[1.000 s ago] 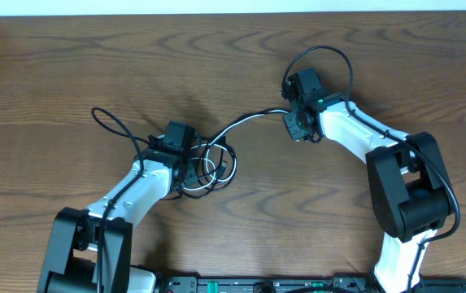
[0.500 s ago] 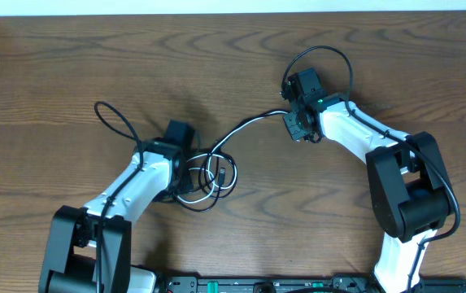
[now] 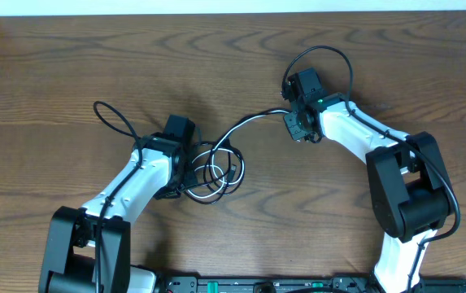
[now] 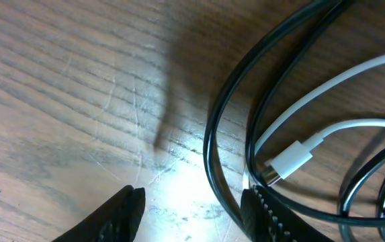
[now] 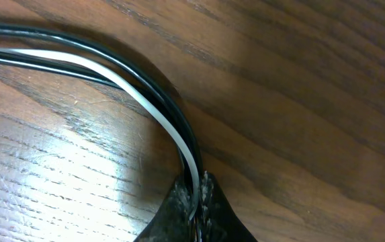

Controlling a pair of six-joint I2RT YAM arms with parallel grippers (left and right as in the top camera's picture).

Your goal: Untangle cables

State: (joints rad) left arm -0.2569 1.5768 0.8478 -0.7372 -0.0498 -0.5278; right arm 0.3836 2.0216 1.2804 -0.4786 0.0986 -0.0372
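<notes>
The cables (image 3: 216, 172), black and white, lie in a loose coil on the wooden table just right of my left gripper (image 3: 185, 167). From the coil a black and white strand (image 3: 245, 124) runs up to my right gripper (image 3: 291, 124). In the left wrist view my left gripper (image 4: 192, 205) is open over bare wood. A black cable (image 4: 226, 107) curves past its right finger (image 4: 266, 215), and a white plug (image 4: 287, 163) lies beyond. My right gripper (image 5: 197, 195) is shut on the white cable (image 5: 145, 87) and the black cables (image 5: 111, 48) beside it.
A thick black arm wire (image 3: 115, 122) loops out on the table left of the left arm. Another arm wire (image 3: 330, 57) arches above the right wrist. The table's far edge (image 3: 233, 13) meets a white strip at the top.
My left gripper's jaws have widened and its wrist has shifted a little. The coil's loops have spread slightly to the right. The right arm has stayed still.
</notes>
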